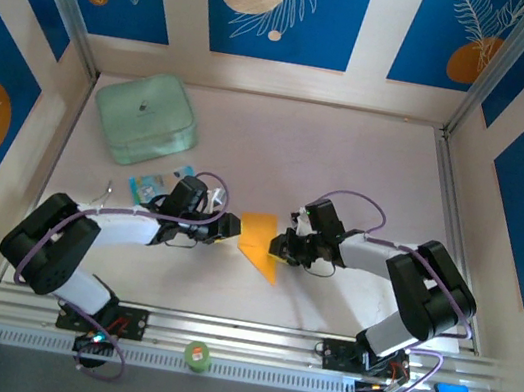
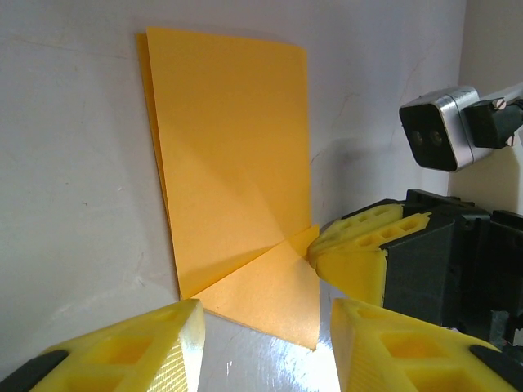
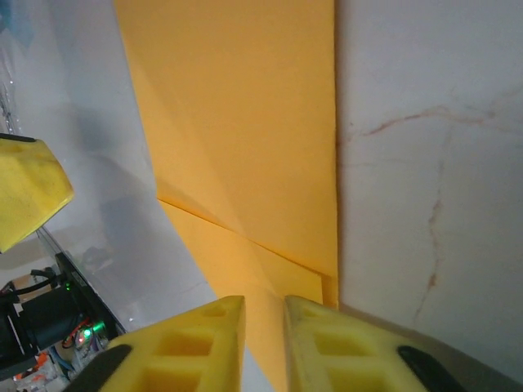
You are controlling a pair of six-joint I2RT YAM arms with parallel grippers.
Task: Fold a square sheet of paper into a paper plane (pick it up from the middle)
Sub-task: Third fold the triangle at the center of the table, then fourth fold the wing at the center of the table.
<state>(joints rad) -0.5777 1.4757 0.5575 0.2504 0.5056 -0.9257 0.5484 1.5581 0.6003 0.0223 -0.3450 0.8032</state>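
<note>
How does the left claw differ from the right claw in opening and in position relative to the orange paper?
The left claw stands partly open; the right claw shows only a narrow gap. The left claw is at one side of the orange paper; the right claw is at the opposite edge. Both are yellow-tipped and point toward the paper.

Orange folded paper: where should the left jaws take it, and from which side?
Take the near edge of the folded triangular flap, coming in low from the left gripper's own side. The folded paper lies flat on the table, so only an edge offers a bite; this one lies just ahead of the open jaws and is probably stiffer, being doubled.
</note>
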